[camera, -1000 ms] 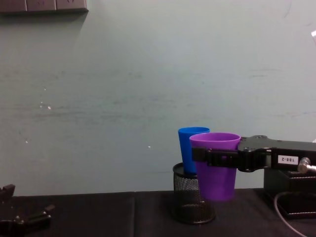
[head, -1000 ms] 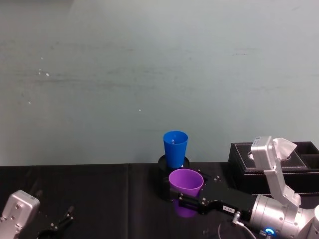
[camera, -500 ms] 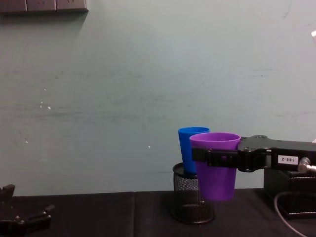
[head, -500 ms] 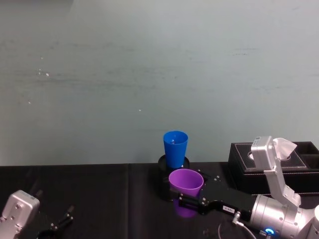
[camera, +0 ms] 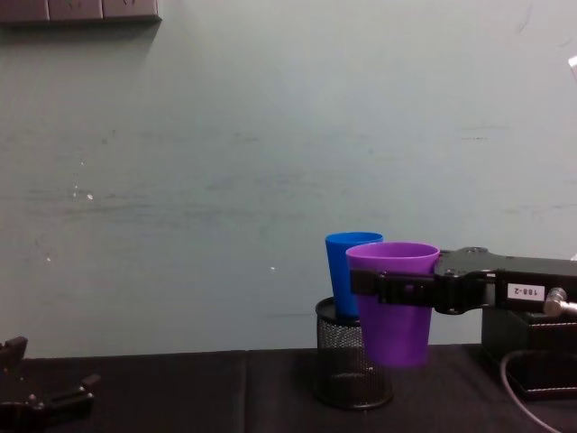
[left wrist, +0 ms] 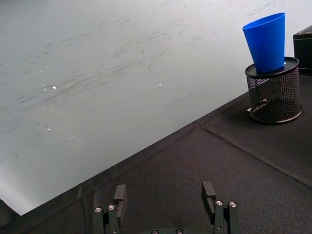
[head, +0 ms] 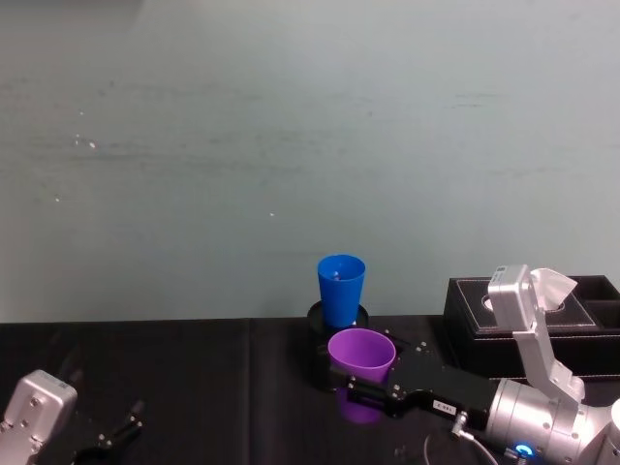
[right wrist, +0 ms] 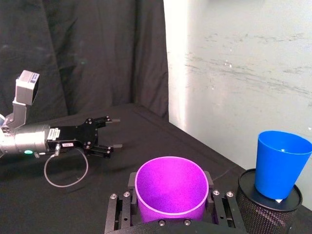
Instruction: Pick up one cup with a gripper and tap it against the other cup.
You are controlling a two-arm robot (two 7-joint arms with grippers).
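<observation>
Change: over the last second almost nothing has shifted; the purple cup [camera: 394,307] hangs in the same spot, and the left gripper [left wrist: 165,192] has stayed still at the table's near left corner.
Right gripper: the right gripper [camera: 389,287] is pinching the purple cup just under its rim, one flat finger on each side, reaching in level from the right.
Left gripper: fingers spread wide with nothing between them, low over the black table [left wrist: 219,161], well apart from both cups.
Purple cup: upright, mouth up, lifted clear of the table, just in front of the mesh holder [camera: 347,370] on the robot's side.
Blue cup: the blue cup [head: 341,288] stands upright with its base resting on the upturned holder's flat, closed end; the right wrist view shows a gap between the two cups, so they are not touching.
Handling: thin, smooth plastic, probably very light and a bit slick; the taper means a hold near the rolled rim should resist slipping down, while a hard squeeze could flex the wall.
Tap: the blue cup stands loose on the upturned holder, so a gentle sideways nudge, wall to wall, looks wiser than a sharp knock that might tip it or shove the holder.
</observation>
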